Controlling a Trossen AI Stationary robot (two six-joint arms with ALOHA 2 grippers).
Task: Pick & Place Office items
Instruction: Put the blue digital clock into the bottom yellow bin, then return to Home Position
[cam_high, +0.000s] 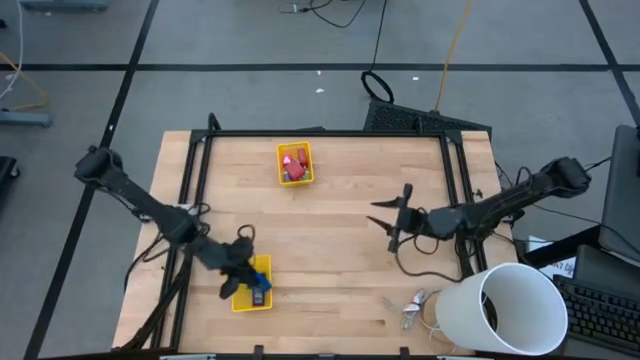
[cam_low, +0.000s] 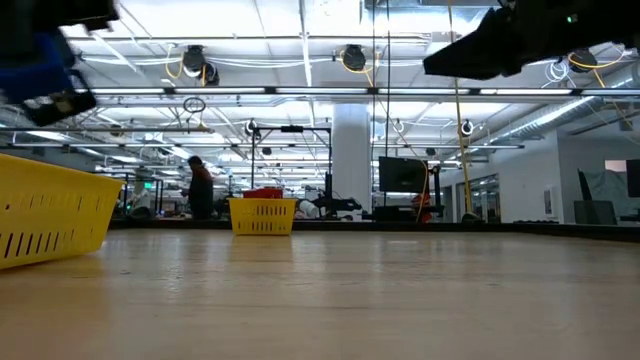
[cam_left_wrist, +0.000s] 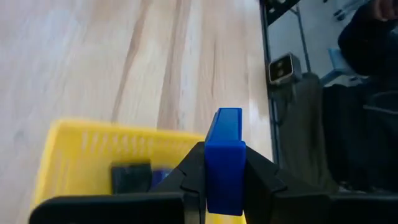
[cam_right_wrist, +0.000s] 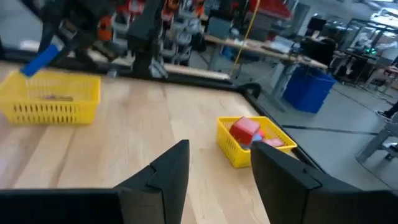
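Observation:
My left gripper (cam_high: 250, 280) hangs over the near yellow tray (cam_high: 236, 300) at the table's front left, shut on a blue block (cam_left_wrist: 224, 149). That tray (cam_left_wrist: 81, 149) holds a black piece (cam_left_wrist: 130, 177). The low view shows the blue block (cam_low: 45, 55) held well above the tray (cam_low: 50, 215). A second yellow tray (cam_high: 295, 165) stands at the far middle with red pieces (cam_right_wrist: 245, 129) in it. My right gripper (cam_high: 392, 222) hovers over the table's right half, open, with nothing between its fingers (cam_right_wrist: 168, 174). My left gripper pinches the blue block's two broad sides (cam_left_wrist: 214, 180) between its two fingers (cam_left_wrist: 264, 180). The block's far end sticks out past the fingertips. The fingers slant downward from the table's left. The block is lifted clear, above the near yellow tray.
A big white tub (cam_high: 510, 310) stands at the front right corner, with silvery metal bits (cam_high: 413, 308) beside it. Black frame rails (cam_high: 200, 180) run along the table's left, far and right sides. Bare wood (cam_high: 330, 260) lies between the two trays.

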